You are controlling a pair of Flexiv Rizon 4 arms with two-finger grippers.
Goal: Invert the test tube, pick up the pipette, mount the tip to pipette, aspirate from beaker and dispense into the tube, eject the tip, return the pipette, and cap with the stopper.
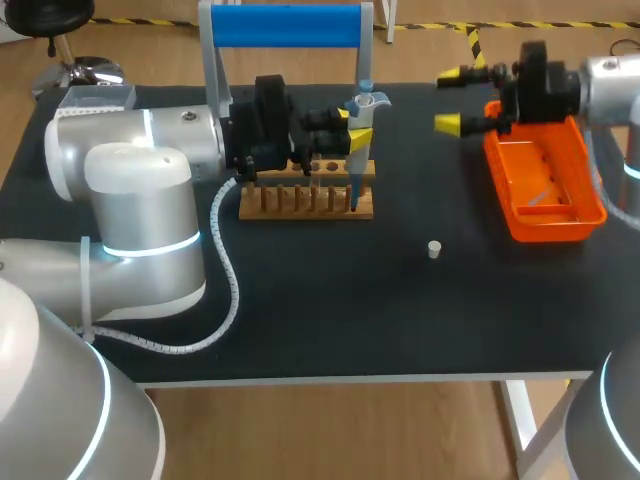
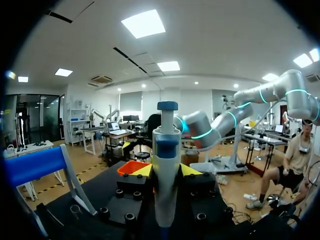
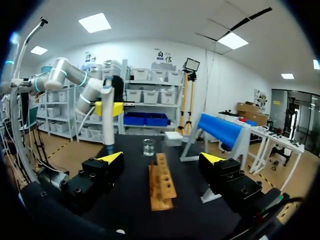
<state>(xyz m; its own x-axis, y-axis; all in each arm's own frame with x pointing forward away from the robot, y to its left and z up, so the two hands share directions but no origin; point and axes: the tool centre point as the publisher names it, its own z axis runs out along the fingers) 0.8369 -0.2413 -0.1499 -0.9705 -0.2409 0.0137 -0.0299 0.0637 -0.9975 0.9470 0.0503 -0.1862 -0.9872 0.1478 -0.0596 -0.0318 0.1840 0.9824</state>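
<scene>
My left gripper is shut on the white pipette with blue parts, holding it upright in front of the right end of the wooden rack. The pipette's thin lower end hangs in the air, clear of the rack. In the left wrist view the pipette stands between the yellow tips of that gripper. My right gripper hangs open and holds nothing, above the left end of the orange tray. In the right wrist view, my right gripper faces the rack, a small glass beaker and the held pipette. A white stopper lies on the table. I cannot make out the test tube.
A stand with a blue roll on top rises behind the rack. The left arm's white cable loops over the table in front of the rack. The black tabletop stretches to the front edge.
</scene>
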